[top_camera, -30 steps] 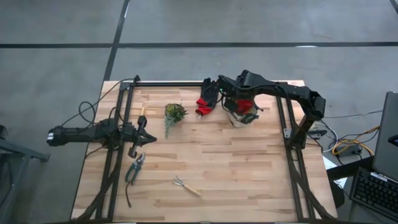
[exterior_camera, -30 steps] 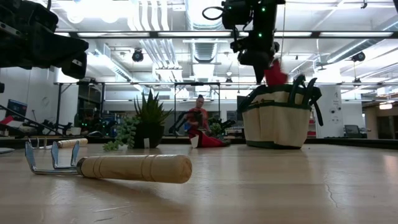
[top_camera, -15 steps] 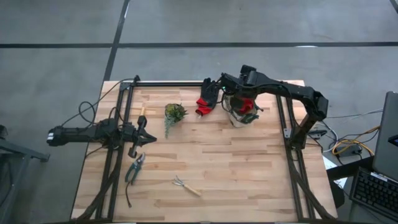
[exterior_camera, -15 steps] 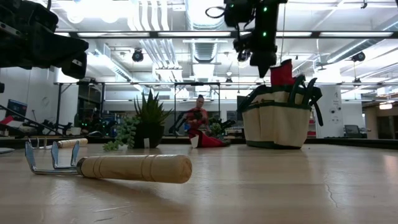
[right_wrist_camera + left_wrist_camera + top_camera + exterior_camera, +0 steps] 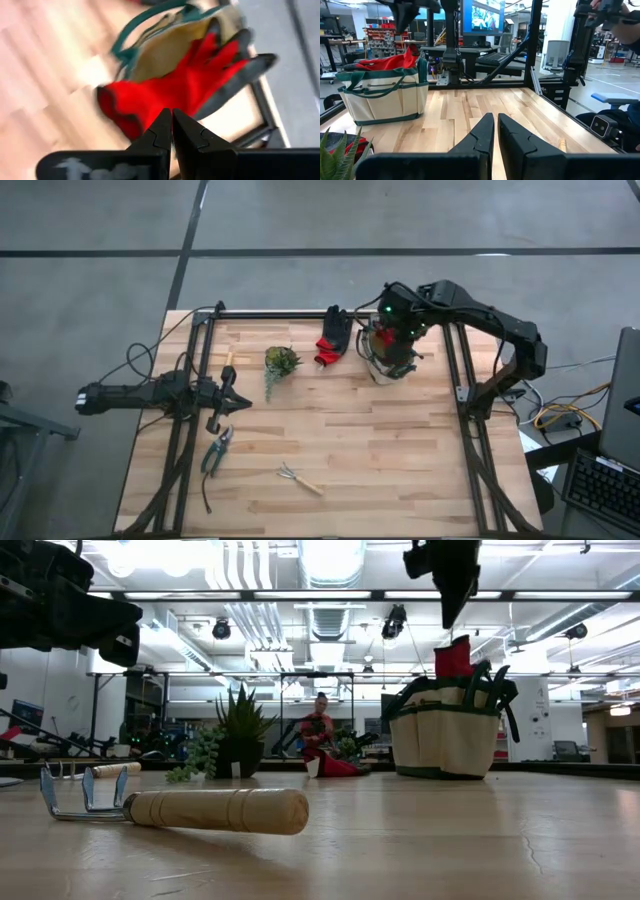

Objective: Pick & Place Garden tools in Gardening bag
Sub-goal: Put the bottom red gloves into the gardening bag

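Now the red glove [image 5: 388, 340] sits in the gardening bag [image 5: 385, 356], cuff poking up.
Right claw [image 5: 397, 308] hovers above the bag at the worktop's [image 5: 380, 440] one o'clock, fingers pressed together, gripping nothing. Left claw [image 5: 234, 392] waits at nine o'clock, likewise closed and empty. Black-and-red glove [image 5: 332, 338] lies just beside the bag; green-handled pruners [image 5: 215, 451] and hand fork [image 5: 299, 479] lie toward seven.

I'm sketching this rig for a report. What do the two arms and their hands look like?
Both arms are matte black, built of jointed segments. The left hand has two flat, tapered black fingers. The right arm shows small green lights near its wrist; its hand has matching black fingers.
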